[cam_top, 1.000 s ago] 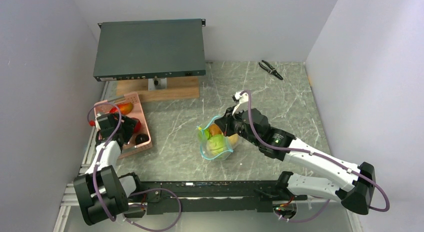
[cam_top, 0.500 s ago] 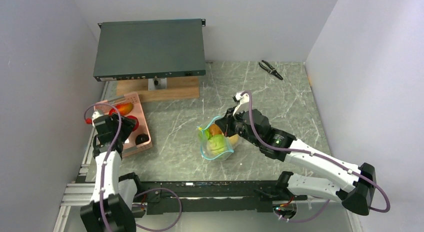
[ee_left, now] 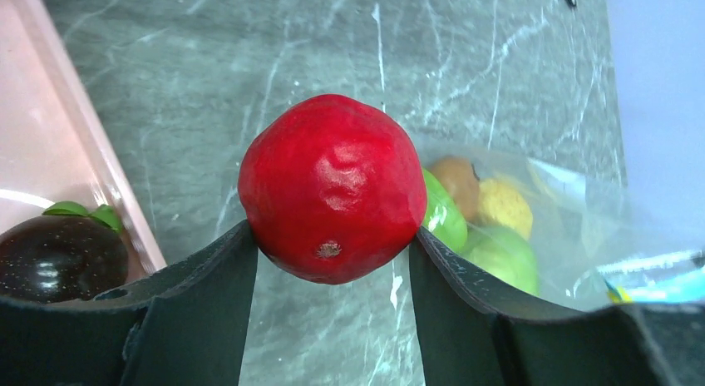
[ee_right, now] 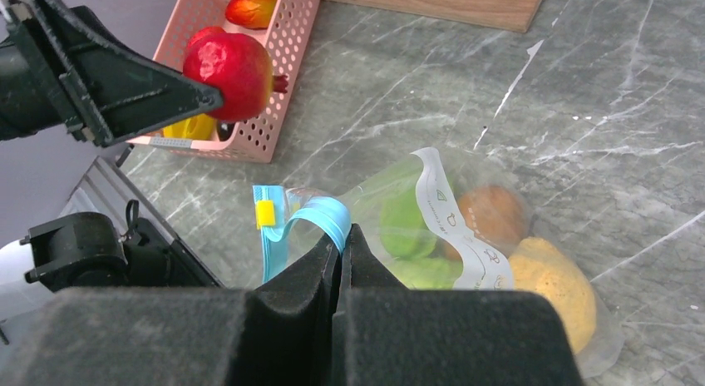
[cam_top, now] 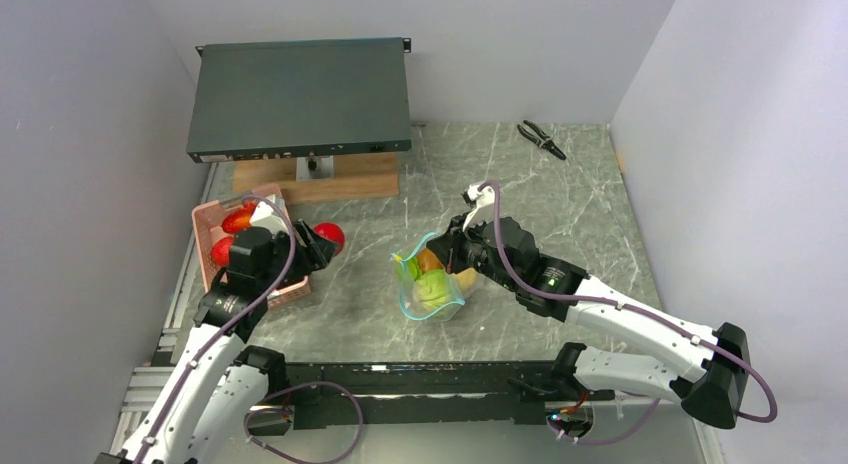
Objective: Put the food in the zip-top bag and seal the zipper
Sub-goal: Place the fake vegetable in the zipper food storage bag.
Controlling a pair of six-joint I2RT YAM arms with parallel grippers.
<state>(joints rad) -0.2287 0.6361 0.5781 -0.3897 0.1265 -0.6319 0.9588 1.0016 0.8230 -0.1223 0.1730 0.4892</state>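
My left gripper [ee_left: 331,244] is shut on a round red fruit [ee_left: 332,186], held in the air just right of the pink basket [cam_top: 215,216]; the same red fruit [cam_top: 329,233] shows from above and again, as a red fruit [ee_right: 229,66], in the right wrist view. The clear zip-top bag [cam_top: 432,284] stands open mid-table with green, orange and yellow food [ee_right: 416,224] inside. My right gripper [ee_right: 342,235] is shut on the bag's teal-blue zipper [ee_right: 320,215], holding the mouth up. A dark purple fruit [ee_left: 60,257] lies in the basket.
The basket [ee_right: 278,45] still holds red, orange and yellow pieces. A dark flat device [cam_top: 300,96] rests on a wooden board [cam_top: 320,174] at the back left. Black pliers [cam_top: 541,138] lie at the back right. White walls close in both sides.
My left arm has lifted the red fruit out of the basket and carried it to the right, toward the bag. The right arm and the bag have stayed put.
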